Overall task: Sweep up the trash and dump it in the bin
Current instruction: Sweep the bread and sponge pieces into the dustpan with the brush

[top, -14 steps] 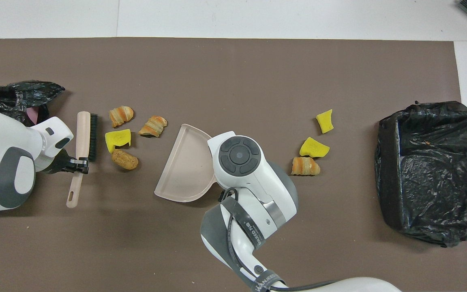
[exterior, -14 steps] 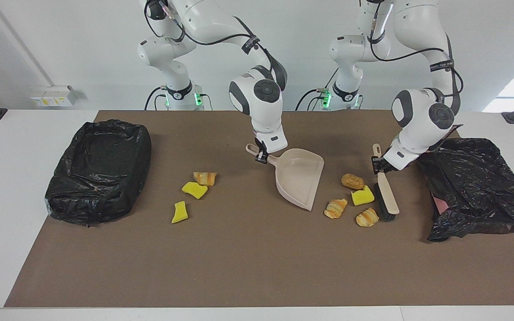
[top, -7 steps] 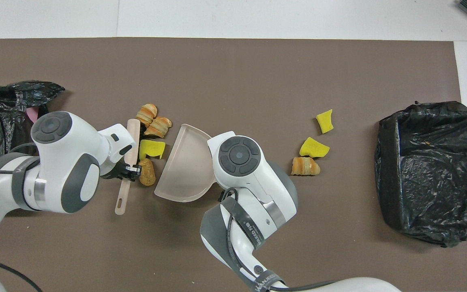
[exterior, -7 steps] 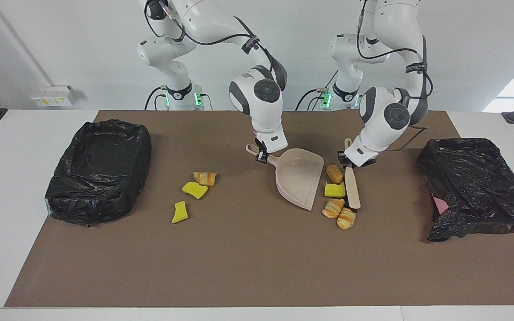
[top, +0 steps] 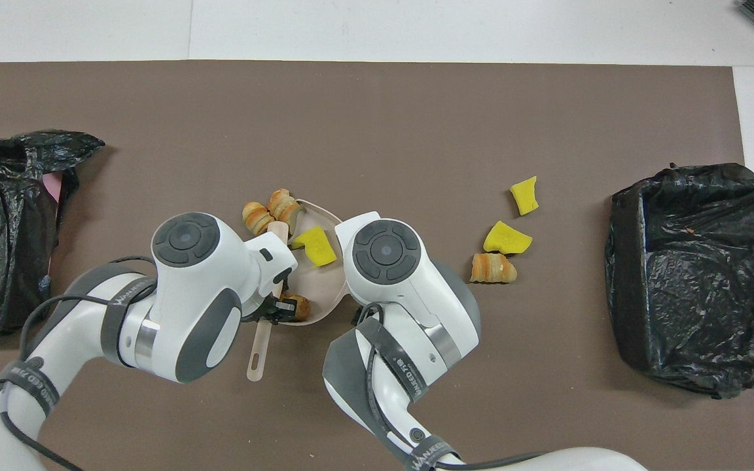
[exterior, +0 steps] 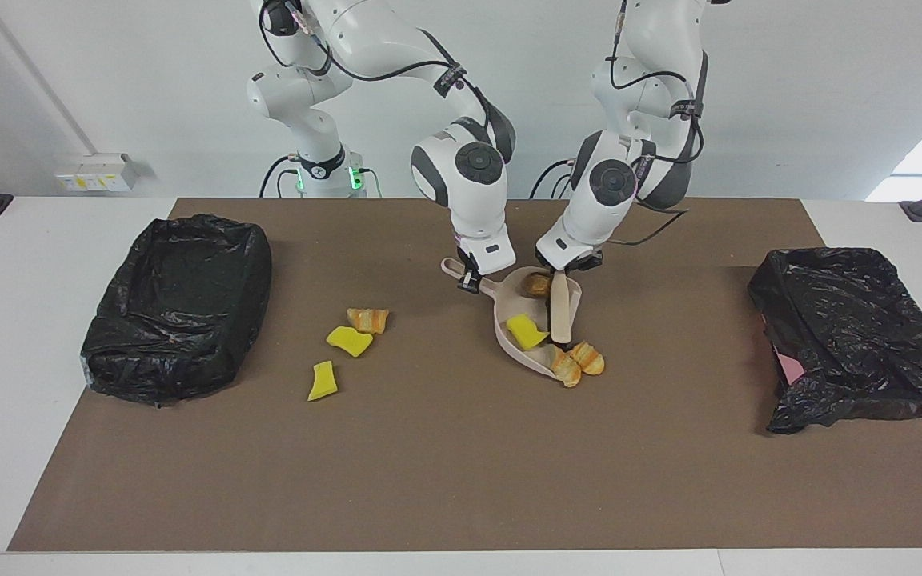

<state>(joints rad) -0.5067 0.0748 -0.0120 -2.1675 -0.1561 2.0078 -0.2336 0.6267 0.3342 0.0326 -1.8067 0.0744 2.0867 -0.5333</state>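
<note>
My right gripper [exterior: 469, 282] is shut on the handle of the beige dustpan [exterior: 511, 308], which rests on the brown mat. My left gripper [exterior: 561, 270] is shut on the beige brush [exterior: 561, 314], whose head lies across the pan's mouth. In the pan lie a brown lump [exterior: 539, 284] and a yellow sponge scrap [exterior: 525, 332]. Two croissants [exterior: 577, 364] sit at the pan's lip. A third croissant [exterior: 368, 320] and two sponge scraps [exterior: 349, 341] [exterior: 322, 381] lie toward the right arm's end. In the overhead view the dustpan [top: 321, 288] is partly hidden under both wrists.
A black-lined bin [exterior: 177, 308] stands at the right arm's end of the mat. A crumpled black bag [exterior: 853, 336] lies at the left arm's end. The mat's edge farthest from the robots [top: 377, 65] borders white table.
My left gripper has swept the brush toward the dustpan. The lump and one sponge scrap went into the pan, and two croissants moved to its lip. The right arm stayed still.
</note>
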